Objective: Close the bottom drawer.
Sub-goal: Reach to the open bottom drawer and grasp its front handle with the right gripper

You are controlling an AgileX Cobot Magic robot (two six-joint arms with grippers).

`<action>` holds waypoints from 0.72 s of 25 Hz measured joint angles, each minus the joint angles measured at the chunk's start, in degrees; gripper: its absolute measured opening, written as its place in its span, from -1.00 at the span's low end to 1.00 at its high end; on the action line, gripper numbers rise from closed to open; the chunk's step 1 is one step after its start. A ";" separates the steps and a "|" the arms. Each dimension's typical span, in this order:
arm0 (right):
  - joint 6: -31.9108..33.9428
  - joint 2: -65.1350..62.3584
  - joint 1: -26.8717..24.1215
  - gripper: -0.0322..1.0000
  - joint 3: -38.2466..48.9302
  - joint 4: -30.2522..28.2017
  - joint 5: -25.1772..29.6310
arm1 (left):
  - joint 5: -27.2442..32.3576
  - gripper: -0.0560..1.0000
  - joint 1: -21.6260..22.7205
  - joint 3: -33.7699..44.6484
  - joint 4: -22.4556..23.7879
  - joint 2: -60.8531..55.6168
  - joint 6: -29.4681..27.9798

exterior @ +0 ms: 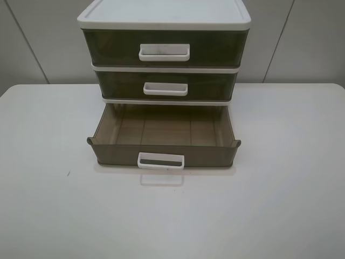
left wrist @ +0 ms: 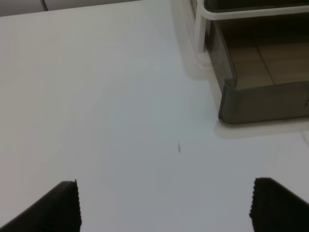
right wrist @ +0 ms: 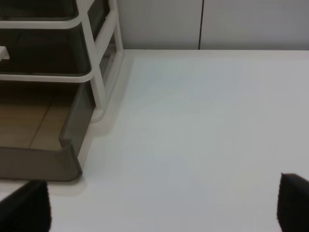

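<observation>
The bottom drawer is smoky-brown translucent plastic, pulled far out of the white-framed three-drawer unit and empty, with its white loop handle facing front. Neither arm shows in the exterior high view. In the left wrist view my left gripper is open and empty over bare table, apart from the drawer's front left corner. In the right wrist view my right gripper is open and empty, apart from the drawer's front right corner.
The middle drawer and the taller top drawer are shut. The unit stands at the back middle of a white table. A small dark speck lies on the table left of the drawer.
</observation>
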 joint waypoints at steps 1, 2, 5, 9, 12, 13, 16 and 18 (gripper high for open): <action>0.00 0.00 0.00 0.65 0.00 0.00 0.00 | 0.00 0.47 0.00 0.00 0.00 0.00 0.00; 0.00 0.00 0.00 0.65 0.00 0.00 0.00 | 0.00 0.47 0.00 0.00 0.00 0.00 0.00; 0.00 0.00 0.00 0.65 0.00 0.00 0.00 | 0.00 0.47 0.00 0.00 0.00 0.00 0.00; 0.00 0.00 0.00 0.65 0.00 0.00 0.00 | 0.00 0.47 0.00 0.00 0.00 0.00 0.00; 0.00 0.00 0.00 0.65 0.00 0.00 0.00 | 0.00 0.47 0.00 0.00 0.00 0.00 0.00; 0.00 0.00 0.00 0.65 0.00 0.00 0.00 | 0.00 0.47 0.00 0.00 0.00 0.00 0.00; 0.00 0.00 0.00 0.65 0.00 0.00 0.00 | 0.00 0.47 0.00 0.00 0.00 0.00 0.00; 0.00 0.00 0.00 0.65 0.00 0.00 0.00 | 0.00 0.47 0.00 0.00 0.00 0.00 0.00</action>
